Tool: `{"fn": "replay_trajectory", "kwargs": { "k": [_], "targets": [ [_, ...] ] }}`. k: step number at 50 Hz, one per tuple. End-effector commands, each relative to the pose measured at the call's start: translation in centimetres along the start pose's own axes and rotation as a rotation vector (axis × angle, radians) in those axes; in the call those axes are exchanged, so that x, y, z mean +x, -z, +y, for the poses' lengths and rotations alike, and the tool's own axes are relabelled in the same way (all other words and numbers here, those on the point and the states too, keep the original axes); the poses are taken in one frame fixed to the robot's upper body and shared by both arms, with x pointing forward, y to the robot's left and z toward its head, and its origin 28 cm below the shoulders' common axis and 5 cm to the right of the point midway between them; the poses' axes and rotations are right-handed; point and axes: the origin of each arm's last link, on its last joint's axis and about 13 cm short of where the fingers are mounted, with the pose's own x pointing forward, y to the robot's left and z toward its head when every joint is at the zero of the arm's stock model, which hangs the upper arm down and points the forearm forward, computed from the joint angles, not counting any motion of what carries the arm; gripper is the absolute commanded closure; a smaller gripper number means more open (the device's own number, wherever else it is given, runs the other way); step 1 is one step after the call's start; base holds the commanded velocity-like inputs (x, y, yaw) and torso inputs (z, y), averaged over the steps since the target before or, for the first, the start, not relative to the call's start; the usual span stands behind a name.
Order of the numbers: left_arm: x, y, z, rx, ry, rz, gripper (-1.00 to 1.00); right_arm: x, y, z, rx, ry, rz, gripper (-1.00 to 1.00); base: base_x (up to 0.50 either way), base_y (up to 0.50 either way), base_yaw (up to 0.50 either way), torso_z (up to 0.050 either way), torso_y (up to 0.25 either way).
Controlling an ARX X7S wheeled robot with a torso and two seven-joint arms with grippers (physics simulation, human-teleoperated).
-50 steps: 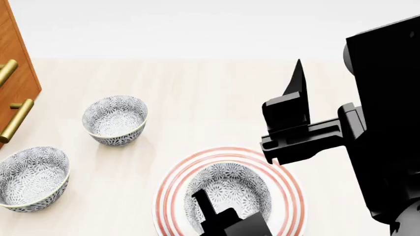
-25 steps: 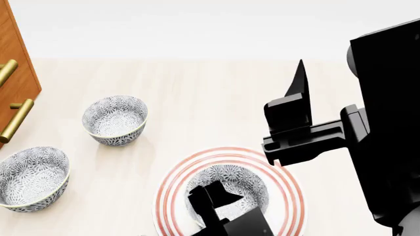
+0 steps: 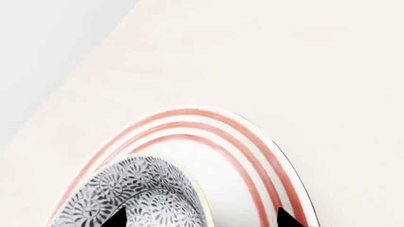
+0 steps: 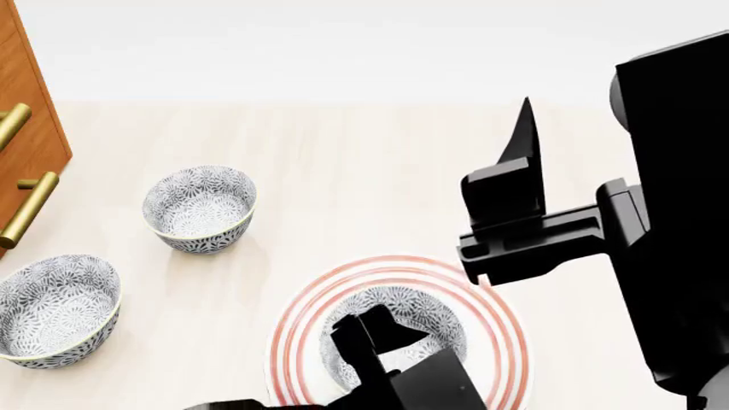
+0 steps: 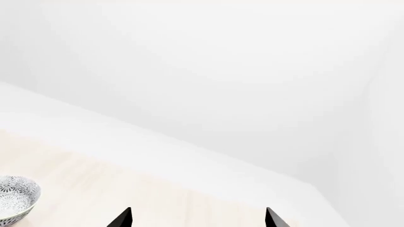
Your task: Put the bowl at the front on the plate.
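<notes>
While three small, deep, round bowls with dense grey-blue floral glaze show on the pale wood-grain desk (image 4: 376, 179), the bowl (image 4: 399, 320) sits on the plate (image 4: 501, 329), one shallow white disc with thin red rings. Above it the left hand (image 4: 367, 331) is spread; the right hand (image 5: 198, 218) hangs spread too.

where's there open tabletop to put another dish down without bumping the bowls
Bare table lies behind the plate, between the farther loose bowl and the right gripper. Crowded: near left, where the second loose bowl sits by the cabinet, and the plate, holding a bowl under the left gripper.
</notes>
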Motion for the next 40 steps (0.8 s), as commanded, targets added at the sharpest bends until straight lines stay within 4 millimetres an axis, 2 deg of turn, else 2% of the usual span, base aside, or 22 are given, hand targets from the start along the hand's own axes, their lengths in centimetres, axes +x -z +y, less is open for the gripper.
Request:
{"fn": "replay_trajectory", "kwargs": {
  "k": [1, 17, 28, 40],
  "targets": [
    [-0.2, -1.2, 0.3, -0.056, 0.051, -0.026, -1.0, -0.1, -0.1, -0.1, -0.001, 0.005, -0.008, -1.0, 0.0, 0.0, 0.0, 0.0, 0.0],
    [-0.7, -3.4, 1.4, -0.146, 0.079, -0.072, -1.0, -0.6, -0.5, -0.1, -0.014, 0.021, -0.015, -1.0, 0.0, 0.0, 0.0, 0.0, 0.0],
    [-0.9, -5.1, 3.1, -0.232, 0.062, -0.109, -1.0, -1.3, -0.4, -0.3, -0.002, 0.035, -0.026, -1.0, 0.0, 0.0, 0.0, 0.0, 0.0],
    [-0.8, -5.6, 4.6, -0.283, 0.028, -0.126, -1.0, -1.6, -0.5, -0.3, -0.003, 0.039, -0.037, -1.0, 0.0, 0.0, 0.0, 0.0, 0.0]
  ]
}}
